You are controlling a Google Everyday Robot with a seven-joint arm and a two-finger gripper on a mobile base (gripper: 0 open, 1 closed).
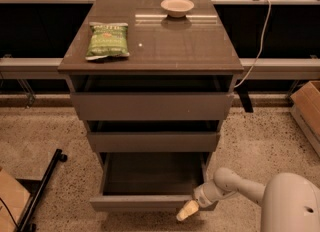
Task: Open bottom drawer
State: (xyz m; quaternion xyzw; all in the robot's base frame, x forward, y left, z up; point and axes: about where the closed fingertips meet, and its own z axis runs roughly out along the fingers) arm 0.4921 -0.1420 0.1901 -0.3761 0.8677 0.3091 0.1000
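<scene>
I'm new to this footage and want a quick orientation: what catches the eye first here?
The bottom drawer stands open at the foot of the three-drawer cabinet. The gripper sits by that drawer's front right corner, on a pale arm reaching in from the lower right. On the cabinet's top lie a green snack bag at left and a small bowl at the back.

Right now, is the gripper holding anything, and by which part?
Cannot be told: the gripper sits at the front right corner of the open bottom drawer, but no grip is visible.
</scene>
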